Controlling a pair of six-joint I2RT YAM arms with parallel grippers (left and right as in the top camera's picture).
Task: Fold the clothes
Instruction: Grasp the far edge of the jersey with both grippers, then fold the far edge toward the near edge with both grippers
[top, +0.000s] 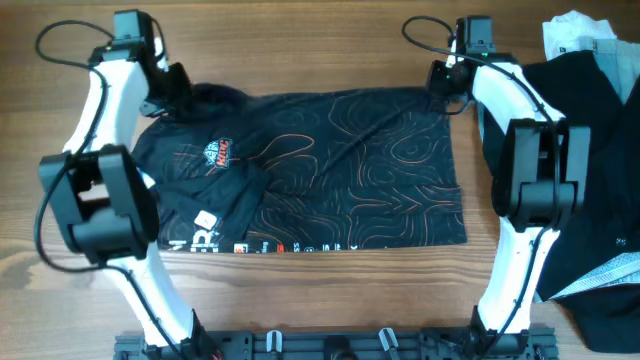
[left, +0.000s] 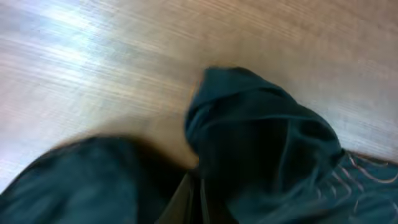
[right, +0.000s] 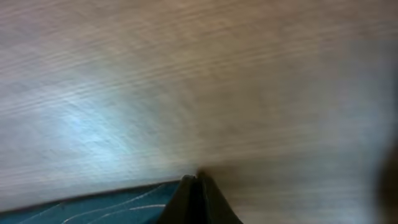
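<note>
The black T-shirt (top: 340, 170) with thin orange contour lines lies spread across the wooden table. A chest logo (top: 217, 155) faces up and a strip of sponsor patches runs along its near edge. My left gripper (top: 172, 88) is at its far left corner; in the left wrist view the fingers (left: 196, 190) are shut with bunched dark fabric (left: 261, 143) around them. My right gripper (top: 446, 80) is at the far right corner; in the right wrist view the fingers (right: 198, 182) are pressed together at the shirt's edge (right: 93, 205).
A pile of other garments, black (top: 590, 150) and white (top: 575, 40), lies at the right side of the table next to my right arm. A black rail (top: 330, 345) runs along the near edge. Bare wood (top: 300, 40) lies beyond the shirt.
</note>
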